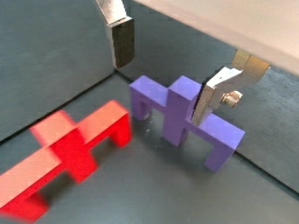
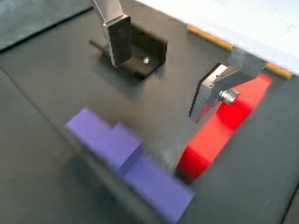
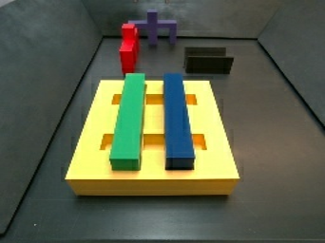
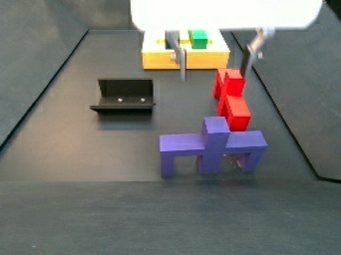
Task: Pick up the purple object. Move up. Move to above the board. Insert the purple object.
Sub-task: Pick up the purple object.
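Note:
The purple object (image 4: 210,149) stands upright on the dark floor, its post pointing up. It also shows in both wrist views (image 1: 176,118) (image 2: 122,162) and far back in a side view (image 3: 156,28). My gripper (image 4: 213,55) hangs open and empty above the purple object, apart from it. In the wrist views the fingers (image 1: 122,39) stand wide apart, both well above the purple post, with nothing held between them (image 2: 167,70). The yellow board (image 3: 216,142) lies flat and bears a long green bar (image 3: 129,119) and a long blue bar (image 3: 178,119).
A red upright block (image 4: 232,98) stands right beside the purple object, between it and the board; it also shows in the wrist views (image 1: 70,149) (image 2: 222,131). The dark fixture (image 4: 123,96) stands to one side (image 3: 210,60). Sloping grey walls ring the floor.

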You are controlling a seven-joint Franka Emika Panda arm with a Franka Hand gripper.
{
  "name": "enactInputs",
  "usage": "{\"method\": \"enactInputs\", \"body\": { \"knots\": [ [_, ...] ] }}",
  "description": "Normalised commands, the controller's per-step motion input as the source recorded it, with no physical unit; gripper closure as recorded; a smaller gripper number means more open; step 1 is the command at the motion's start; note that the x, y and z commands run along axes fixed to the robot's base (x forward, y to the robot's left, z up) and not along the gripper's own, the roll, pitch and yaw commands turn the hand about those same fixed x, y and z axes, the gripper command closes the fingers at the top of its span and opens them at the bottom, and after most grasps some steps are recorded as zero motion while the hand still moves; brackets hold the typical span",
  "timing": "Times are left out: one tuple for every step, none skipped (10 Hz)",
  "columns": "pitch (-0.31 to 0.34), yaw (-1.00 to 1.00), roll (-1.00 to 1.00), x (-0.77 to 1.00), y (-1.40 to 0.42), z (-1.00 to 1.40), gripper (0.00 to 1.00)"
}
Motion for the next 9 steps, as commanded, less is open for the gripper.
{"method": "enactInputs", "body": {
  "knots": [
    [0.006, -0.25, 0.0, 0.0, 0.77, -0.42, 0.0],
    [0.0, -0.23, 0.0, 0.03, 0.8, -0.42, 0.0],
    [0.0, -0.25, 0.0, 0.0, 0.79, -0.4, 0.0],
    [0.0, -0.14, -0.04, 0.0, 0.8, -0.22, 0.0],
    [0.0, 0.0, 0.04, 0.13, 0.13, -0.23, 0.0],
    [0.0, 0.0, 0.08, 0.07, 0.0, -0.36, 0.0],
    [-0.003, 0.15, 0.04, 0.0, 0.0, -0.34, 0.0],
    [-0.01, 0.18, 0.0, 0.09, -0.02, -0.22, 0.0],
    [0.0, 0.09, 0.0, 0.11, -0.08, -0.17, 0.0]
  ]
}}
